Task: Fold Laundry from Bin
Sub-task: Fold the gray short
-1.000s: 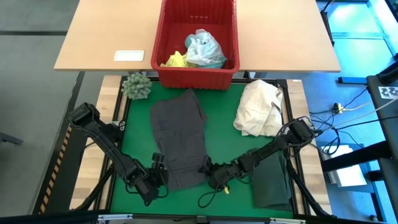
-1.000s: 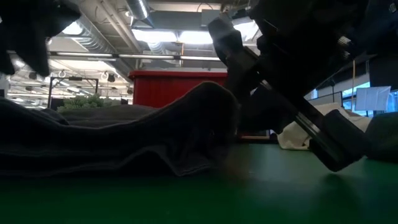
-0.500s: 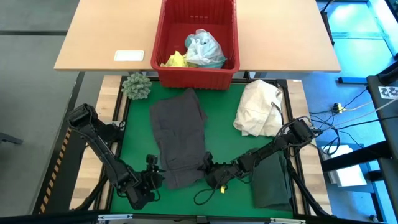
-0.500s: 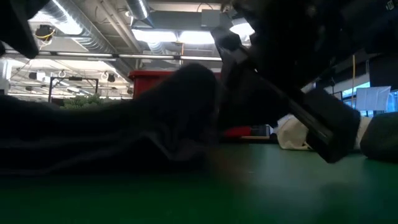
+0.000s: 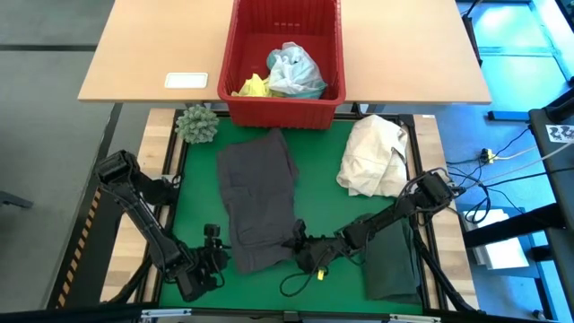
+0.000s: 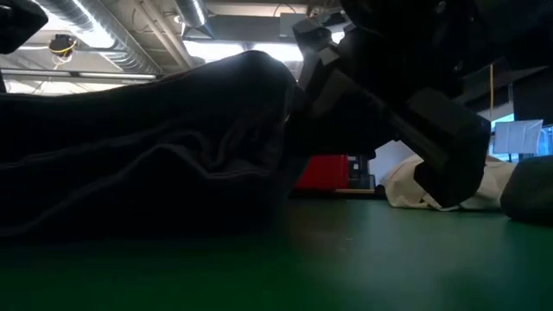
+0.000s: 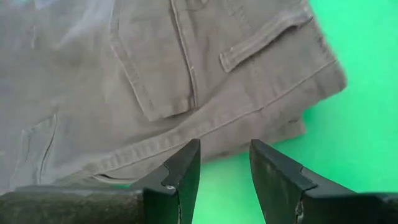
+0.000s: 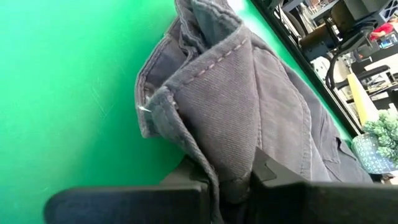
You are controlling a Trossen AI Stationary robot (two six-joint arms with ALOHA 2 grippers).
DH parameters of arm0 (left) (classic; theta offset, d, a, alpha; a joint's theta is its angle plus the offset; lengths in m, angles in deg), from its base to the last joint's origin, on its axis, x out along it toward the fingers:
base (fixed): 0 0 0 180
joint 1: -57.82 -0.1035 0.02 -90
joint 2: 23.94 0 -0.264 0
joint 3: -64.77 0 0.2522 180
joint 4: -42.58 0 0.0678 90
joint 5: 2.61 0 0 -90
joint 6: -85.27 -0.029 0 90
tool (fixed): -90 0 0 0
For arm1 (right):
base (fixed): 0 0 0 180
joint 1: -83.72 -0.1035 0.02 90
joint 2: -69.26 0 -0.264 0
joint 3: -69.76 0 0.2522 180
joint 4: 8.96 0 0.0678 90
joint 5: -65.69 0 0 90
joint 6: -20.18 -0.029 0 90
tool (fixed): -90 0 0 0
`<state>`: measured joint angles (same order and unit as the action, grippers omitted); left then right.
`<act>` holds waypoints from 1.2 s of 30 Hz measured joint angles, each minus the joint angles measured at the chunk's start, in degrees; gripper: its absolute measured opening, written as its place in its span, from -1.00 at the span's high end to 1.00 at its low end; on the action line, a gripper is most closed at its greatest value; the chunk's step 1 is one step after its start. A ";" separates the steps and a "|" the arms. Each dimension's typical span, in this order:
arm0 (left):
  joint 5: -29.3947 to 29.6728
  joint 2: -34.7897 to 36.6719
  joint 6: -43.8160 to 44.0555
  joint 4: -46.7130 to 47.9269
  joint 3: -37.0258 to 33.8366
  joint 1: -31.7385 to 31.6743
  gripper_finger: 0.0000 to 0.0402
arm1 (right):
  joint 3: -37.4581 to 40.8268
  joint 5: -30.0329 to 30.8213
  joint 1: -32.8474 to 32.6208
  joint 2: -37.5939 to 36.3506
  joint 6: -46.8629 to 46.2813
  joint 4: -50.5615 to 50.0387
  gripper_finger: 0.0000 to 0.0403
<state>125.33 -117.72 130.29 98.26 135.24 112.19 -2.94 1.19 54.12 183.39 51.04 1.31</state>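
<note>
Left gripper [image 5: 212, 254] farther from grey garment [image 5: 258, 199]

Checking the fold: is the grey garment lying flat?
No. The right hand pinches the grey garment by its near corner, lifted off the mat.

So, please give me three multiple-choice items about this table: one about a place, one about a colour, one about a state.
1. Where is the cream-white cloth bundle?
A) in the red bin
B) on the green mat
C) on the wooden tabletop

2. What colour are the trousers spread mid-mat?
A) grey
B) yellow
C) turquoise

3. The right claw is:
A) open, empty
B) shut on the trousers
C) out of view

Key: 1 B, the bundle lies on the mat's right side. 2 A, plainly grey. 3 B, the right wrist view shows fabric pinched between its fingers.
</note>
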 joint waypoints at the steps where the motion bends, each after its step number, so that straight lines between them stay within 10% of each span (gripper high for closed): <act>1: -0.39 0.00 -0.02 0.02 -0.27 -0.02 0.34 | 0.00 0.21 0.02 0.00 -0.53 0.00 0.85; 36: -5.67 -2.97 -27.06 -1.85 -4.17 -4.13 -0.11 | -0.02 2.56 -0.01 -0.07 -0.96 -0.17 0.84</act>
<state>119.66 -120.70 103.23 96.41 131.06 108.06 -2.96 3.74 54.12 183.32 50.07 1.14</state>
